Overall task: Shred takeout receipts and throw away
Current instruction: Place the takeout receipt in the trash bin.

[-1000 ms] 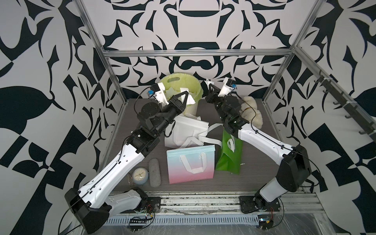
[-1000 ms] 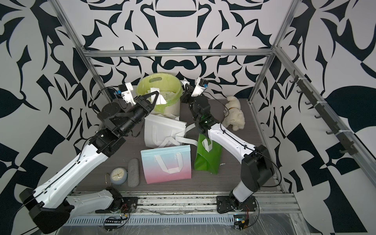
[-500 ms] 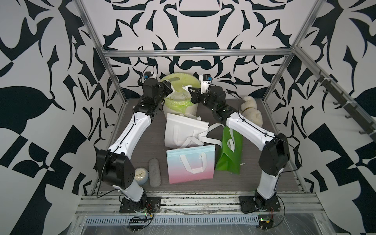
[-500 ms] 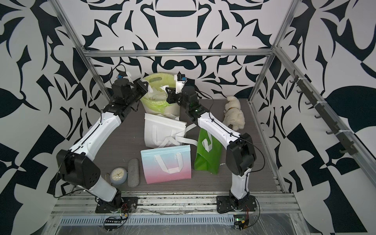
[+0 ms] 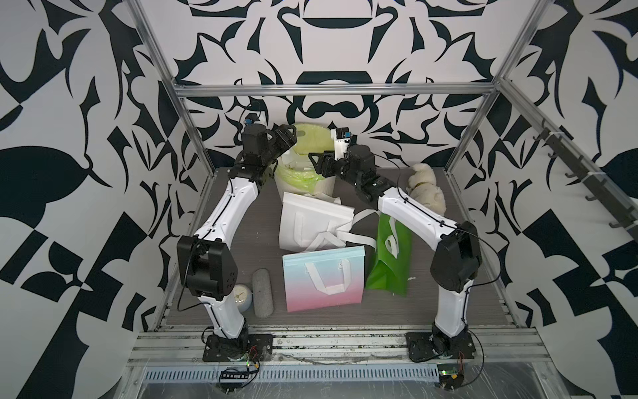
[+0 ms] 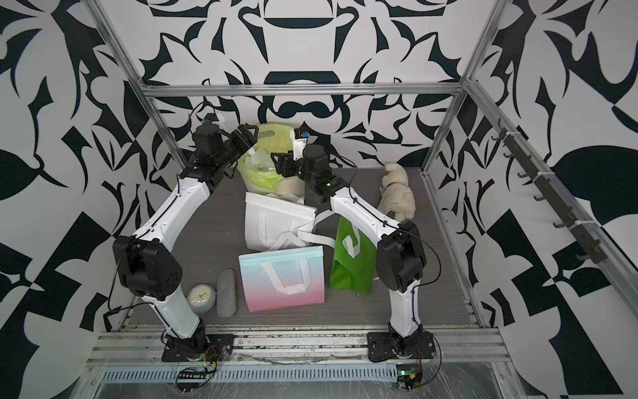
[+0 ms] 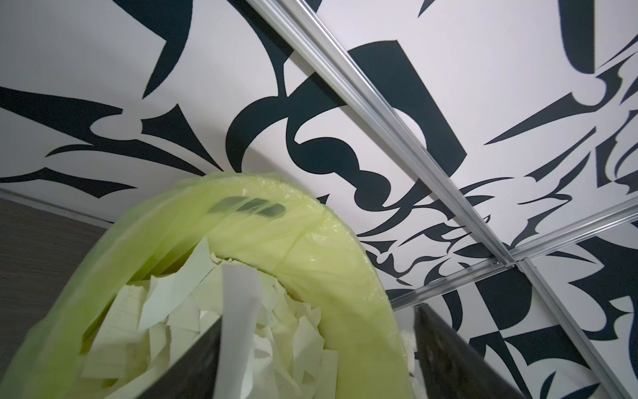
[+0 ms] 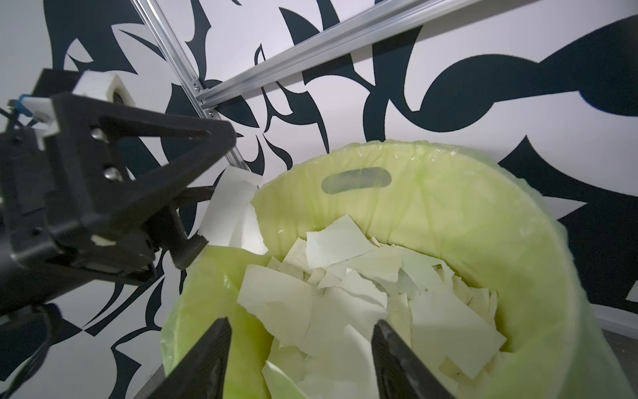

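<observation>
Receipt scraps (image 8: 345, 293) piled in one lined bin (image 8: 483, 193), one strip (image 7: 238, 311) at spread left gripper (image 7: 319, 312), right gripper (image 8: 301, 322) spread

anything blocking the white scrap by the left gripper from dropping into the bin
Nothing visible does. The bin has no lid and its green-lined mouth stands open below the left gripper, torn scraps inside. The white scrap hangs along one finger of the open jaws, near the rim.

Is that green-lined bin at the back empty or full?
Well filled: torn white paper scraps lie heaped inside the bin, as both wrist views show.
</observation>
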Tool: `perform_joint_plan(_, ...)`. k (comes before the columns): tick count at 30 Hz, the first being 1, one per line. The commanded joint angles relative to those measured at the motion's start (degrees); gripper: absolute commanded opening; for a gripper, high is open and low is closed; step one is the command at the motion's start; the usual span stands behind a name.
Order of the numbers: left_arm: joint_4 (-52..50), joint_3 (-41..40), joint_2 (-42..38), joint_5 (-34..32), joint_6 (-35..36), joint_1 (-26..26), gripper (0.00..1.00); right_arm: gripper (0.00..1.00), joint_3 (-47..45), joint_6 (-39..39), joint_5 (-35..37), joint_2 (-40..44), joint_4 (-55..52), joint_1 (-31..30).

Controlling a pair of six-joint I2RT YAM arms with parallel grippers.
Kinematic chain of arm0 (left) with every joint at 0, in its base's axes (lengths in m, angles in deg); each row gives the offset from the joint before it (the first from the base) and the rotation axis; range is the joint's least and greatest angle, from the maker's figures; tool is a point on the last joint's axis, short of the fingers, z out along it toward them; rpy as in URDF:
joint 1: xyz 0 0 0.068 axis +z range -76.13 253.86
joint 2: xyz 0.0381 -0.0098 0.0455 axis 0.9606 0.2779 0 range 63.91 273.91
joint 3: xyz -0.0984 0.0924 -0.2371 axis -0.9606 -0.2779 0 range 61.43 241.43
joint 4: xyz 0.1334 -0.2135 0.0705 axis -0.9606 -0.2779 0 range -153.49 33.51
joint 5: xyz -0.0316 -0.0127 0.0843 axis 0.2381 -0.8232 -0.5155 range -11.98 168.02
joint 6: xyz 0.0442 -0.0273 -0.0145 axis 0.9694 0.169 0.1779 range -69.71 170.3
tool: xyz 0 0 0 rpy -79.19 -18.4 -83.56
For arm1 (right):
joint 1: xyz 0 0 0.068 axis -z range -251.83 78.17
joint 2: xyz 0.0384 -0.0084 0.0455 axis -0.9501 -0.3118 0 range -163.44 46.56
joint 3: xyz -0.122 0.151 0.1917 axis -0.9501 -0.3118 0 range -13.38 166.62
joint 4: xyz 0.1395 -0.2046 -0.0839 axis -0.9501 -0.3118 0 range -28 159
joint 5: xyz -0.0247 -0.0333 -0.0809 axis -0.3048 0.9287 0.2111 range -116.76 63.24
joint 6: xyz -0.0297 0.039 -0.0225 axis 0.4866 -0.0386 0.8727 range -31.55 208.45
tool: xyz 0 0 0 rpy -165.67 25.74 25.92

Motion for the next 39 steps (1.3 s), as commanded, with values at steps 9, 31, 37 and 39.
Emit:
perform_joint_plan(9, -12.8, 12.8, 8.0, 4.2, 7.4, 0.1, 0.58, 0.39, 4.7, 1.4, 3.4, 1.3, -1.2, -0.5)
perform_joint_plan(31, 5.1, 10.2, 9.5, 22.4, -2.6, 0.8, 0.65, 0.38, -4.5, 7.5, 3.4, 10.4, 4.5, -1.1)
perform_joint_plan(37, -0.3, 11.5, 7.6, 16.7, -5.4, 0.9, 0.77, 0.4, -2.7, 5.2, 2.8, 9.0, 3.7, -1.1)
perform_joint_plan(39, 1.5, 9.1, 6.0, 15.4, -6.4, 1.0, 0.72, 0.41, -2.0, 4.0, 2.3, 8.2, 4.2, -1.0)
